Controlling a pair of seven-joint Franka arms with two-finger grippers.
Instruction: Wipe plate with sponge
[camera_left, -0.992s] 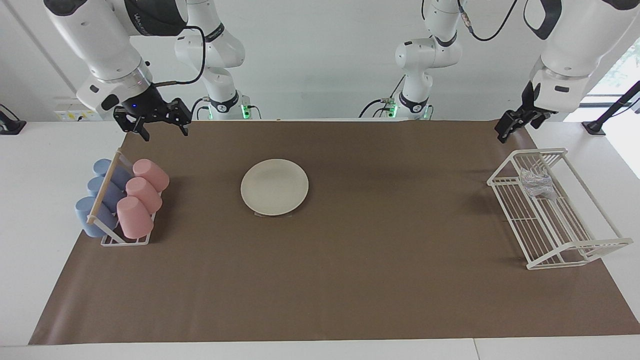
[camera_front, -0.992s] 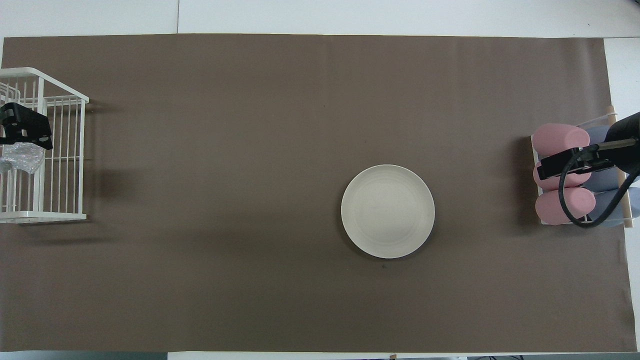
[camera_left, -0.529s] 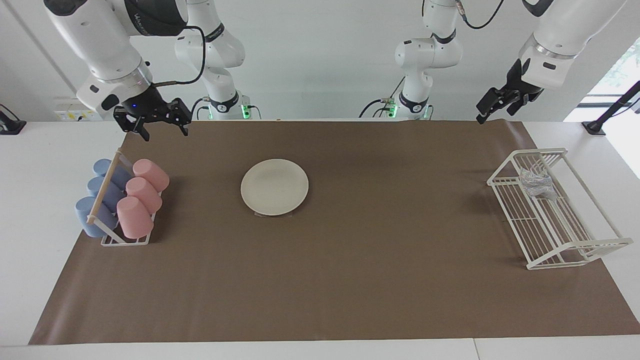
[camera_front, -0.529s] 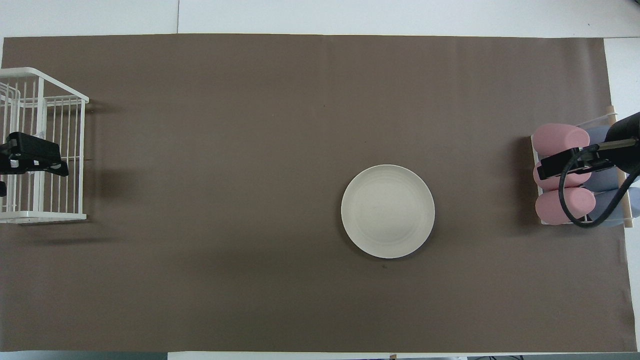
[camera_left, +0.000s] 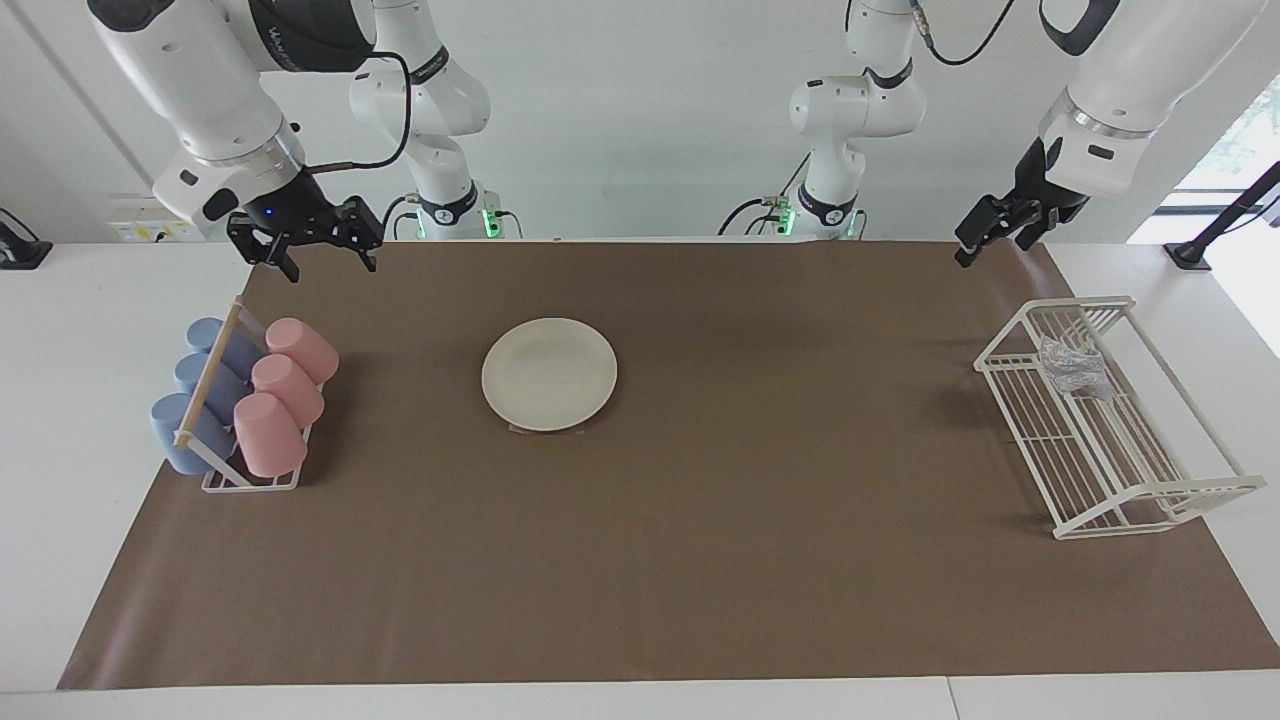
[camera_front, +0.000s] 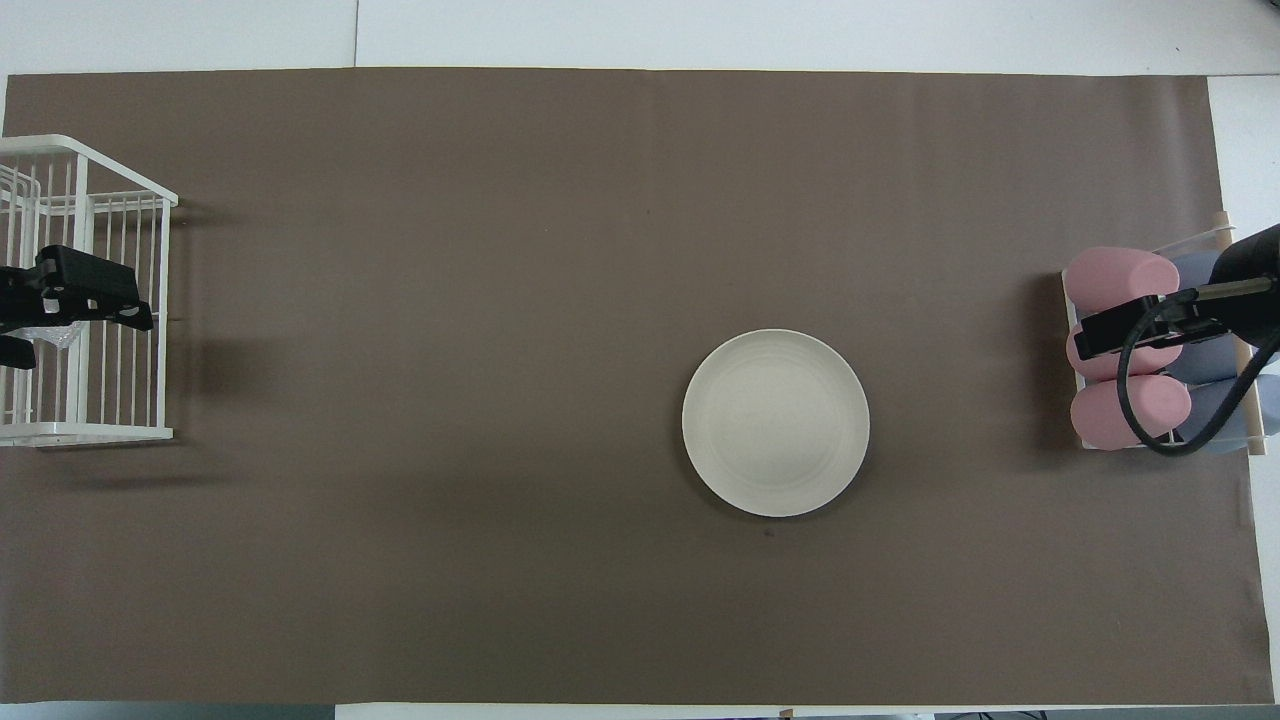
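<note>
A: Where's the sponge (camera_left: 1072, 367)?
B: In the white wire rack (camera_left: 1150, 505), at the left arm's end of the surface: a small, shiny, wrinkly grey wad.
A: Which hand is closer?
B: The left hand (camera_left: 985, 240), raised above the rack's robot end; its fingers are open. The sponge lies below it.
A: And the plate (camera_left: 549, 374)?
B: Round, smooth, cream, flat on the brown mat (camera_left: 640, 560), toward the right arm's end. The right hand (camera_left: 318, 250) waits spread open above the cups (camera_left: 275, 395).

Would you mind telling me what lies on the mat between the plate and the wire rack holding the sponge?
Nothing: in the facing view only bare brown mat runs from the plate to the rack.
</note>
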